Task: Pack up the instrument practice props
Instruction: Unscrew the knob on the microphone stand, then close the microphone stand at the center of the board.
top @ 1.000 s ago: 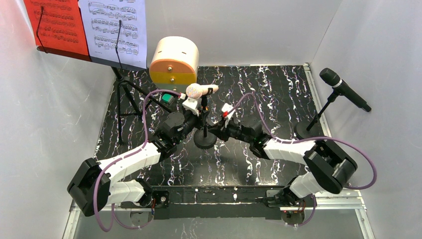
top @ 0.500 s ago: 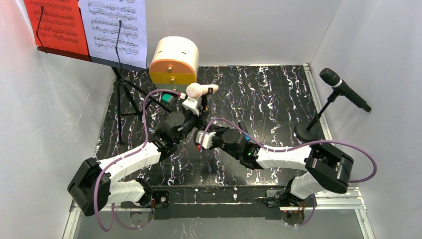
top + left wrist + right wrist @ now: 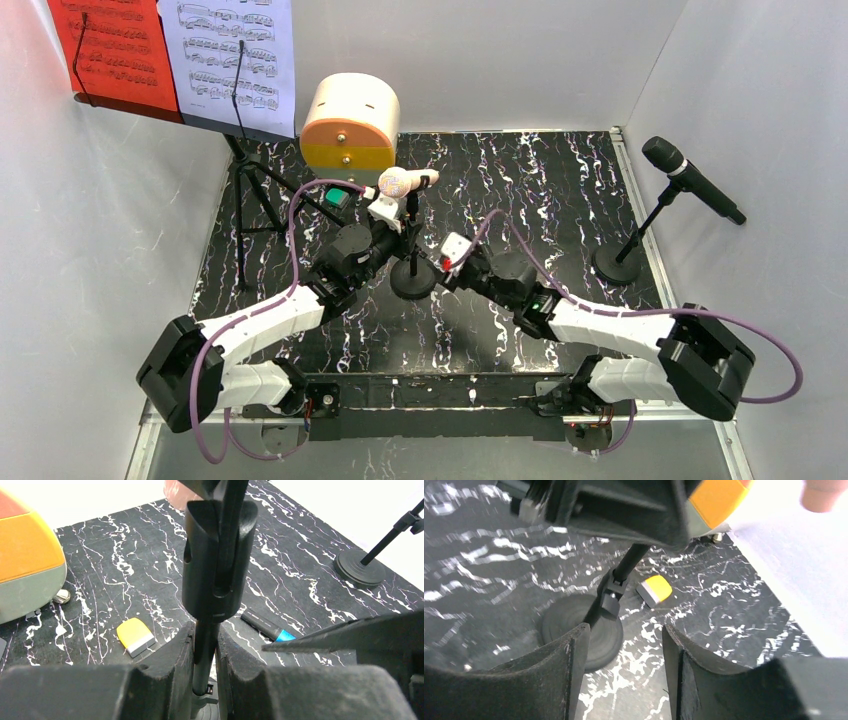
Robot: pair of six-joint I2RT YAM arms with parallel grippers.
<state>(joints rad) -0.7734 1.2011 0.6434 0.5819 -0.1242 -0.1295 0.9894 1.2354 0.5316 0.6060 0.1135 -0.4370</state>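
Cream-and-orange round-topped box [image 3: 350,125] sits at 11 o'clock; we can't tell what's inside. Black white-veined marble tabletop [image 3: 560,190] has open room at 1 o'clock, w/ white walls on 3 sides. L gripper [image 3: 205,645] is clamped on the thin post of the small black round-based mic holder [image 3: 412,280] at centre, cream mic [image 3: 398,183] on top. R gripper [image 3: 624,630] has jaws wide, just beside its base. Black perforated music rack [image 3: 240,130] is at 10 o'clock; black mic [image 3: 690,178] at 3.

Lighting bright, diffuse and even, shadows faint on the white walls [image 3: 520,60]; overhead view sharp, wrist views soft up close, the right gripper [image 3: 624,632] blurred, wall beyond it overexposed.
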